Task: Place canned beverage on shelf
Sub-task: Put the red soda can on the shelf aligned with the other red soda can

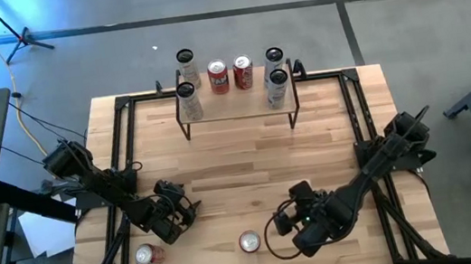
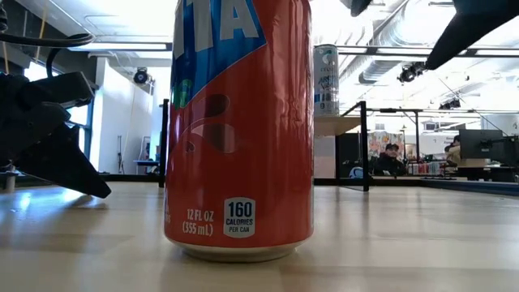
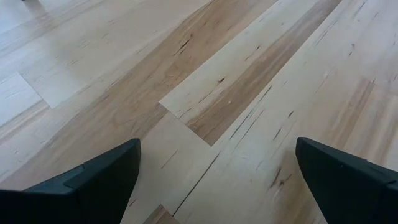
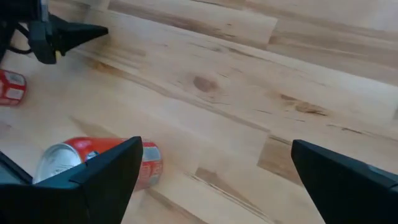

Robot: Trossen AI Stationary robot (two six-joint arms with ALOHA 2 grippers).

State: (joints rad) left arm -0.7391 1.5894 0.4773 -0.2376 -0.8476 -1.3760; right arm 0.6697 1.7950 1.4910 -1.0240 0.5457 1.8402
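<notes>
I see the orange can (image 1: 249, 241) standing upright at the table's (image 1: 247, 149) near edge, just left of my right gripper (image 1: 302, 219), whose fingers are spread and empty. The left gripper (image 1: 176, 214), also spread, hangs near a second can (image 1: 146, 255). The shelf (image 1: 236, 104) at the far edge carries six cans.

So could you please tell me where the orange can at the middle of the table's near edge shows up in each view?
High view: orange can, bottom centre, standing by the right gripper.
Low view: it fills the foreground.
Left wrist view: not in it.
Right wrist view: low at left, behind a finger.
Shared landmark: the left gripper, also at the right wrist view's upper left.
</notes>
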